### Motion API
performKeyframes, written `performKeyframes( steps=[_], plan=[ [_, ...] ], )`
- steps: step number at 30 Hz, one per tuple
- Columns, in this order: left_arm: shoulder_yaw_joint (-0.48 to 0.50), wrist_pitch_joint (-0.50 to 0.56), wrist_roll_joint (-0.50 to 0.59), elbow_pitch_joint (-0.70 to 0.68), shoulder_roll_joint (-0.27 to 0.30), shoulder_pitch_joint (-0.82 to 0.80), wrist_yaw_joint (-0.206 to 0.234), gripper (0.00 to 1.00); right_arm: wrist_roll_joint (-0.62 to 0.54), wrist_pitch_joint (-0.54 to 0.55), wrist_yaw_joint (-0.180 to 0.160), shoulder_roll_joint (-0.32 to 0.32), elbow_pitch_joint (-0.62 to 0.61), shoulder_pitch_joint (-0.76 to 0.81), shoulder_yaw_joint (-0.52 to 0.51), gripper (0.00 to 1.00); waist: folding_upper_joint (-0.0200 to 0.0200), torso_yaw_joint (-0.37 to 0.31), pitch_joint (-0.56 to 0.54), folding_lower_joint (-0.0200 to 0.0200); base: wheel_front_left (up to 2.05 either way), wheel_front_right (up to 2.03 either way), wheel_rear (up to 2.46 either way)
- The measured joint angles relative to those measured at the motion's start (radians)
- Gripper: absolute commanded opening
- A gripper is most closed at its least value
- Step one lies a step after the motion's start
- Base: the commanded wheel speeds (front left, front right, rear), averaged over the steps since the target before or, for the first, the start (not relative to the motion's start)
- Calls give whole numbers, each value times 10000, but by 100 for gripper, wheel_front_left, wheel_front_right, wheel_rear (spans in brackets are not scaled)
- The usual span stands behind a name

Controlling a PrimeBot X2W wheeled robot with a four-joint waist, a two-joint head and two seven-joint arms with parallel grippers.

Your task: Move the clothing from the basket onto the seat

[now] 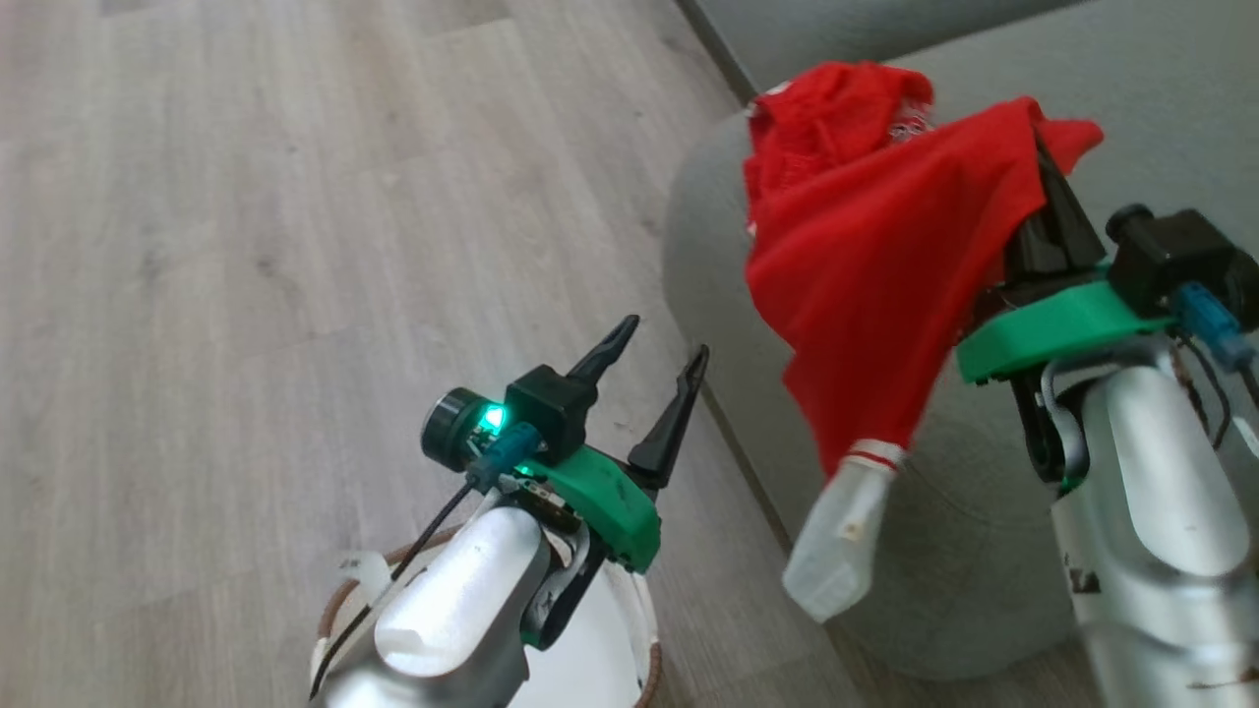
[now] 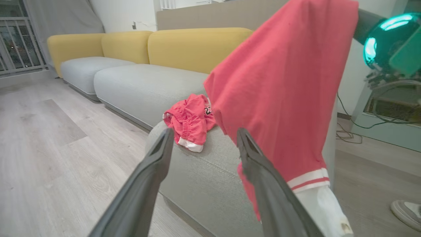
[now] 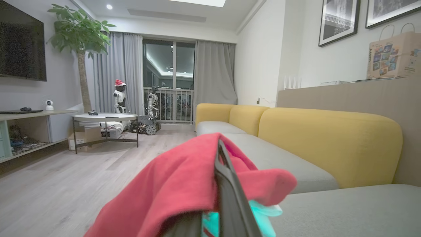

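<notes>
soft, even indoor light with faint shadows. a green lamp [image 1: 492, 418] glows just behind the left hand [image 1: 665, 334]. in the wrist views the near fingers [image 2: 141, 191] and clothing [image 3: 177, 184] blur; edges bow.

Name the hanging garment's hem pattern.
Hem: white bands around a red stripe, clearest in left wrist view.

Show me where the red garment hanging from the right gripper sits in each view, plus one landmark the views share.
Head view: hanging garment at upper right, draped from the right gripper.
Left wrist view: hanging garment right of centre, dropping from the top edge.
Right wrist view: hanging garment at bottom centre, draped over a finger.
Shared landmark: the grey sofa cushion.
</notes>
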Motion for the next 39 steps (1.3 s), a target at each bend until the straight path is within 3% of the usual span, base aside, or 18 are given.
performKeyframes(
  steps=[7, 14, 21, 24, 29, 34, 39],
  plan=[
    [-268, -2, -167, -155, -17, -2, 40, 100, 75, 215, 0, -138, 81, -640, 520, 0, 0, -432, 397, 0, 0, 0, 0],
    [-364, -2, -259, -148, -12, -18, 130, 100, 1206, 593, 0, -351, 867, -1820, 803, 0, 0, -203, 770, 0, 0, 0, 0],
    [-255, -2, -44, -176, 8, -260, 128, 100, 1756, 1022, 0, -1653, 1659, -4233, 322, 0, 0, 359, 1445, 0, 0, 0, 0],
    [-213, -2, 203, -376, 36, -725, 109, 100, 1336, 1068, 0, -2677, 2105, -5668, -385, 0, 0, 885, 1952, 0, 0, 0, 0],
    [-261, -4, 397, -573, 77, -1015, 38, 100, 694, 1277, 0, -3567, 2976, -6659, -1285, 0, 0, 1622, 2624, 0, 0, 0, 0],
    [-495, -4, 644, -848, 102, -1298, 25, 100, -334, 1340, 0, -4071, 4148, -7208, -2330, 0, 0, 2315, 3384, 0, 0, 0, 0],
    [-794, -19, 882, -1175, 96, -1743, -59, 100, -2236, 1296, 2, -4253, 5028, -7264, -2694, 0, -1, 2898, 4236, 0, 0, 0, 0]
  ],
)
